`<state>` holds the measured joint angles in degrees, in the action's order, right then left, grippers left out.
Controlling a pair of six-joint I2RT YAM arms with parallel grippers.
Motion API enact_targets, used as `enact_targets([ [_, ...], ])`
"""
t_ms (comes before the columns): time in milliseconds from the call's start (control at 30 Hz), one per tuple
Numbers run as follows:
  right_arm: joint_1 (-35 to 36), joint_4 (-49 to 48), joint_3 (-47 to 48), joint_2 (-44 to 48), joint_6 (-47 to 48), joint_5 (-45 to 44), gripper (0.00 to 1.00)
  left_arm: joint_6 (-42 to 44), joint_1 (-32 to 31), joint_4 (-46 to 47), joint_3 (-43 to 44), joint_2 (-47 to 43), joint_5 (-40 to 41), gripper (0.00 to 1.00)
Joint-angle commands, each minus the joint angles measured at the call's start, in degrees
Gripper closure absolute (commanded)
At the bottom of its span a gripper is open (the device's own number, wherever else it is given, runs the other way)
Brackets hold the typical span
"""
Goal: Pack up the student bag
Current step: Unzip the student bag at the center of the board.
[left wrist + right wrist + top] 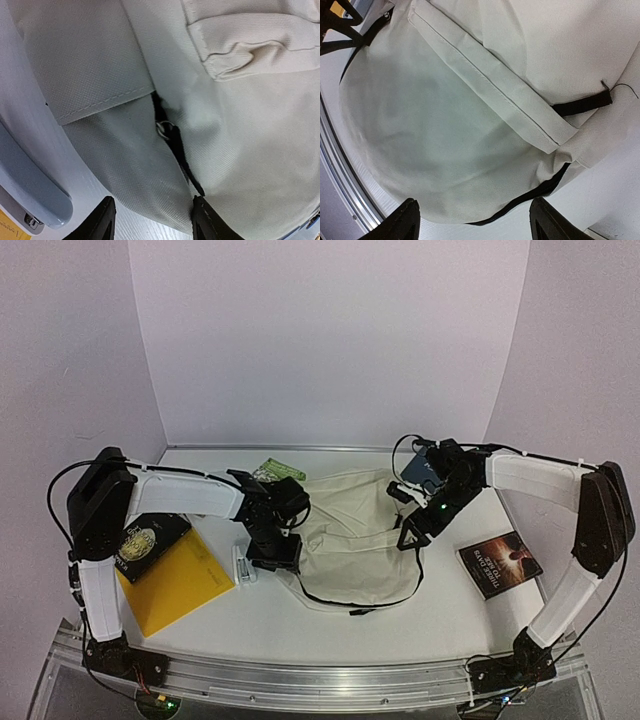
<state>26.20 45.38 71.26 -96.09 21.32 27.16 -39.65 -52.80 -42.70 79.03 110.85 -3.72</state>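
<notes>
Cream fabric fills both wrist views. The student bag (350,540) lies flat and slack in the middle of the counter (440,615), between the two arms, with a black strap (360,602) trailing toward the near edge.

Left end effector (155,220): at the bag's left edge, jaws apart, nothing pinched. The black zipper (175,150) and its metal ring (164,127) sit just beyond the fingertips. Judgement: it is placed here to take the pull or the seam, so the mouth can be opened before anything goes in. Whether the zipper is parted at this spot, I cannot tell.

Right end effector (475,220): over the bag's right side, jaws wide, holding nothing, with cloth below the gap. Judgement: it is stationed opposite the left arm to brace or lift the far side while the zipper is worked, since soft fabric would otherwise slide with the pull.

Nothing looks packed yet, and the bag is limp. Items wait around it:
- a yellow book (175,585) at the left, with a dark book (150,538) at its far edge
- another dark book (498,563) to the right of the bag
- a blue item (418,468) far behind the right arm
- a green item (278,470) at the far side
- a small white object (243,562) just beside the left end effector, too small to identify
</notes>
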Motion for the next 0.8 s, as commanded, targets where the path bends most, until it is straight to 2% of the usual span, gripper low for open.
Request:
enact_targets([
  [0, 0.35, -1.73, 0.99, 0.52, -0.75, 2.26, 0.25, -2.61, 0.14, -3.87, 3.15, 2.97, 3.16, 0.51],
  [167, 0.42, -2.48, -0.13, 0.23, -0.64, 2.41, 0.27, -3.33, 0.15, -4.27, 4.67, 4.78, 5.04, 0.64],
  [333, 0.42, -2.82, -0.39, 0.27, -0.66, 2.57, 0.29, -4.67, 0.15, -1.23, 3.03, 2.12, 5.17, 0.75],
  [500, 0.37, -3.81, 0.43, 0.03, -1.25, 5.61, 0.32, -5.15, 0.16, 5.67, -2.19, -2.53, 4.25, 0.99],
  [767, 2.12, -12.89, 2.47, -2.5, -9.0, 16.28, 0.41, -5.53, 0.86, 23.36, -14.41, -9.73, 0.99, 1.0],
])
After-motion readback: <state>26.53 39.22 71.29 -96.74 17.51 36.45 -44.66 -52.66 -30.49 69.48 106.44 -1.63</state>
